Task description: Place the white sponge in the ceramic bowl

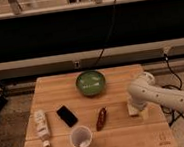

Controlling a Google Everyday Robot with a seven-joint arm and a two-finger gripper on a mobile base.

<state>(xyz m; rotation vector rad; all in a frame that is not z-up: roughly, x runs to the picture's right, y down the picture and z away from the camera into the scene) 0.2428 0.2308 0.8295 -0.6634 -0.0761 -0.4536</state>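
In the camera view, your gripper (134,105) hangs with jaws spread just above the white sponge (140,112), a pale, soft-looking block lying flat on the table (124,134) right beneath them. You cannot tell its long axis. The ceramic bowl (91,91) sits well apart, up-left of the jaws.

- Gripper (136,107): at the right side of the desk (120,135), down over the white sponge (140,113), mostly hidden behind the arm's (161,95) own wrist. Contact cannot be told.
- White sponge: only its near edge shows.
- Arm: cut off by the right edge.
- Desk: front cut off by the lower edge.
- Corner mark (164,140): too small to read.
- Bottle (41,125): label illegible.
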